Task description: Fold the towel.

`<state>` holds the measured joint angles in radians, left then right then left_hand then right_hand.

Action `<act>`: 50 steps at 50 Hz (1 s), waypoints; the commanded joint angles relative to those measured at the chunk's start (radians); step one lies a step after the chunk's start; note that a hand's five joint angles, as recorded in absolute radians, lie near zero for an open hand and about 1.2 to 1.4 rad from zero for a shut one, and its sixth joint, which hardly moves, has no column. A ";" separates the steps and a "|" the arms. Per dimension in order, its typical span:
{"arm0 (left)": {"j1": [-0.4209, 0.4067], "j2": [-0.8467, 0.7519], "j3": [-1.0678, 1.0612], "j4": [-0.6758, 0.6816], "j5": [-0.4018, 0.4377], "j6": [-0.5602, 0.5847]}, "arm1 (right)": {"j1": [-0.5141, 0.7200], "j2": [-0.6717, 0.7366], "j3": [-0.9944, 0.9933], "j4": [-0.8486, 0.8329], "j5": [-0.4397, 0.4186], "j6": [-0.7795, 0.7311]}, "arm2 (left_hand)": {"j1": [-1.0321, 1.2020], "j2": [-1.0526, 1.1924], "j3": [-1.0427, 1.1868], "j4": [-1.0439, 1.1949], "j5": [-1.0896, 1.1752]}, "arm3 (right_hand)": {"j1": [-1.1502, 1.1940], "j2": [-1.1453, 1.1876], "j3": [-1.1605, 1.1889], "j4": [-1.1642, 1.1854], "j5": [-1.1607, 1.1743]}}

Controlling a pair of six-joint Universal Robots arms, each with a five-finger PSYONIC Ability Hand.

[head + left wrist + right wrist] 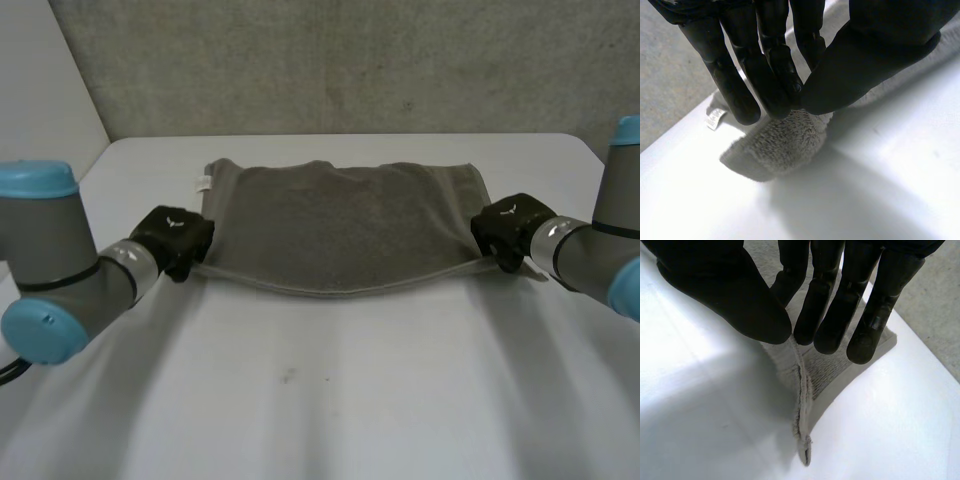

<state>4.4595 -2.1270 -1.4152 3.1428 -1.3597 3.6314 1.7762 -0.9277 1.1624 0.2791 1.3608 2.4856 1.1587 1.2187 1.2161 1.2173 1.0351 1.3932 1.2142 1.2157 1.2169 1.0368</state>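
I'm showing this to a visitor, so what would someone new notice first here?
A grey towel lies across the white table, its near edge raised at both ends and sagging in the middle. The left hand pinches the near left corner, the right hand the near right corner.

Left robot hand (178,238), right robot hand (510,228) — both closed in a pinch.

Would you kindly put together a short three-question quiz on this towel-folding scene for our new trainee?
1. True or false: the left hand pinches the grey towel.
2. The right hand holds the towel at: A) its middle, B) its near right corner, C) nowhere.
3. Fill in: the white tag sits at the towel's far ____ corner.
Key: 1 true; 2 B; 3 left.
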 commanded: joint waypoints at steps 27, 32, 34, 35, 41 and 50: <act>0.073 0.492 -0.378 -0.237 0.091 0.386 | -0.070 -0.355 0.301 0.146 -0.023 -0.295 | 0.238 0.178 0.180 0.179 0.187 | 0.003 0.182 0.181 0.179 0.185; 0.066 0.283 -0.179 -0.193 0.083 0.371 | -0.054 -0.194 0.161 0.060 0.000 -0.211 | 0.238 0.178 0.180 0.179 0.187 | 0.003 0.182 0.181 0.179 0.185; 0.054 0.134 -0.024 -0.193 0.082 0.355 | -0.028 -0.078 0.044 0.013 0.012 -0.171 | 0.238 0.178 0.180 0.179 0.187 | 0.003 0.182 0.181 0.179 0.185; 0.053 0.133 -0.024 -0.193 0.082 0.355 | -0.027 -0.077 0.043 0.012 0.012 -0.171 | 0.238 0.178 0.180 0.179 0.187 | 0.003 0.182 0.181 0.179 0.185; 0.029 -0.126 0.293 -0.191 0.070 0.311 | 0.011 0.091 -0.143 -0.118 0.027 -0.090 | 0.238 0.178 0.180 0.179 0.187 | 0.003 0.182 0.181 0.179 0.185; 0.001 -0.379 0.666 -0.194 0.010 0.208 | 0.023 0.249 -0.322 -0.299 0.106 -0.033 | 0.238 0.178 0.180 0.179 0.187 | 0.003 0.182 0.181 0.179 0.185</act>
<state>4.4763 -2.3772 -0.9436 2.9513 -1.3243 3.8956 1.7939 -0.7578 0.9309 0.0629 1.4218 2.4364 1.1587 1.2188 1.2164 1.2174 1.0351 1.3932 1.2141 1.2157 1.2169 1.0370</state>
